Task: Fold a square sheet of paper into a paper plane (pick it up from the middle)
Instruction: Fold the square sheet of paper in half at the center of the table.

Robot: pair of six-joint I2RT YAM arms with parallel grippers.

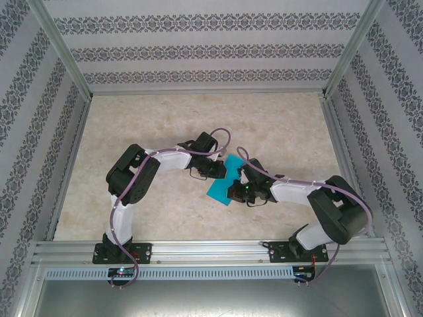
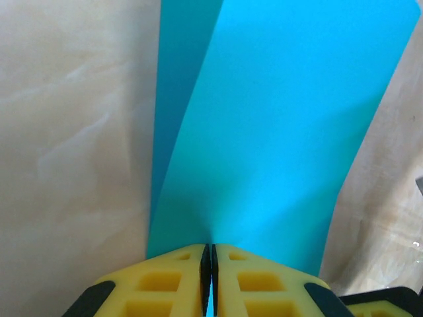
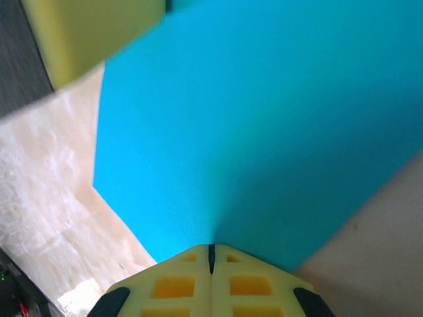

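Note:
The square sheet of paper (image 1: 223,179) is teal-blue and lies on the table's middle between both grippers. My left gripper (image 1: 220,170) is shut on the sheet's left edge. In the left wrist view the yellow fingers (image 2: 172,281) pinch the paper (image 2: 277,132), and a darker layer of the sheet shows along its left side. My right gripper (image 1: 236,189) is shut on the near right edge. In the right wrist view its fingers (image 3: 251,284) clamp the paper (image 3: 251,132), and a yellow finger of the left gripper (image 3: 92,33) is at the top left. The paper plane is out of view.
The beige marbled table (image 1: 165,125) is bounded by a metal frame (image 1: 205,249) in front and patterned walls (image 1: 198,49) on the other sides. Both arms bend inward and their wrists sit close together above the table's middle.

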